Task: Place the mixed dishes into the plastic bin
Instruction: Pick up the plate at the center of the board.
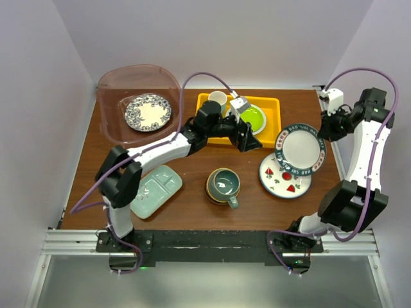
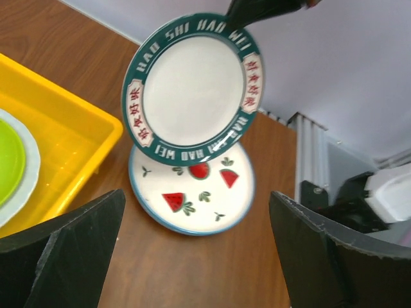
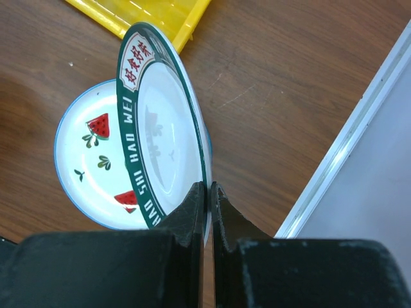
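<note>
Judged by how things lay, the job was barely begun. Only the blue floral plate [image 1: 148, 111] lay flat inside the plastic bin [image 1: 112, 90], which stood at the far left corner of the counter [image 1: 192, 215]. Outside the bin were the pale green divided tray [image 1: 156, 190] by the near left corner, the teal mug [image 1: 225, 183] seated in a striped bowl [image 1: 210, 190] mid-counter, and the watermelon plate [image 2: 192, 199] near the right edge. One more piece was in hand: the green-rimmed plate [image 3: 167, 147].

The right arm [image 1: 369, 147] rose folded along the right edge, its wrist turned inward. Its jaws were clamped on that plate's rim and held it tipped up on edge over the watermelon plate. Whether the lower rim touched the plate beneath, I could not tell.

The left arm [image 1: 160, 151] stretched from the near left across to the yellow tray [image 1: 273, 102] at the far edge. Its jaws were spread wide and empty, and they faced the two plates. The lime-green plate [image 1: 253, 117] and small white cup [image 1: 218, 98] sat in that tray.
</note>
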Controlling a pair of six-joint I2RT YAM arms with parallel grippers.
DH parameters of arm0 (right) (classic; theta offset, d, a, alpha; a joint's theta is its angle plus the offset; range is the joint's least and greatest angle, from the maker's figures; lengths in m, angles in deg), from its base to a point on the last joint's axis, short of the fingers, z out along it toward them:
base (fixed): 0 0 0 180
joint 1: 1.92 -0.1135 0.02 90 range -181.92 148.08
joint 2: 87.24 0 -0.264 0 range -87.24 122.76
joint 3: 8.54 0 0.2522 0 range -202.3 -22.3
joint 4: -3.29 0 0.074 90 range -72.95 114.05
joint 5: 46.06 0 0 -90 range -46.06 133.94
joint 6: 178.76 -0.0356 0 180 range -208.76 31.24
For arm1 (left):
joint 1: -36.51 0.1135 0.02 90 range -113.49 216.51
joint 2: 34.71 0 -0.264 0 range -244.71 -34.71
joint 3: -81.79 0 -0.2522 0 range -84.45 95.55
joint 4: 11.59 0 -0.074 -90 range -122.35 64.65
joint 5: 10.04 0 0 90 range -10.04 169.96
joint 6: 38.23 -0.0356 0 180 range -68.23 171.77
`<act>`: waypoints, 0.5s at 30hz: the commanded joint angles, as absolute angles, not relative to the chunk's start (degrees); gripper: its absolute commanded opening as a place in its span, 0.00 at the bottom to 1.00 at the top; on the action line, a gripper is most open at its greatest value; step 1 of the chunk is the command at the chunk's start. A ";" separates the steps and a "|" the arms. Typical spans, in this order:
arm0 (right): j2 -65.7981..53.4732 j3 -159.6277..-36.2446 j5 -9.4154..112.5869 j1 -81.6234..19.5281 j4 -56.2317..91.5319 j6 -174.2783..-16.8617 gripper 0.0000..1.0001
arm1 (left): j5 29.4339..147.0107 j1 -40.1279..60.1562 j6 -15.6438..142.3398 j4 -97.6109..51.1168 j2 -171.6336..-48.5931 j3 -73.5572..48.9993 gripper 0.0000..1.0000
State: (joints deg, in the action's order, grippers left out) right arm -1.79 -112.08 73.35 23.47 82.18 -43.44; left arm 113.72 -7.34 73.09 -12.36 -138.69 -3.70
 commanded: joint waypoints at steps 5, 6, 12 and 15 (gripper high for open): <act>-7.17 -114.15 75.59 20.41 81.57 -41.21 0.00 | 112.13 -8.40 60.65 2.32 -148.86 2.20 0.99; -7.70 -114.06 75.67 19.45 81.57 -41.03 0.00 | 112.04 -8.49 60.56 2.60 -149.75 3.17 0.99; -9.81 -113.62 75.59 14.97 82.01 -40.94 0.00 | 111.96 -8.57 59.85 1.55 -157.92 12.22 0.99; -10.60 -113.97 76.46 13.55 82.27 -41.21 0.00 | 112.65 -8.49 60.29 1.37 -160.12 14.51 0.98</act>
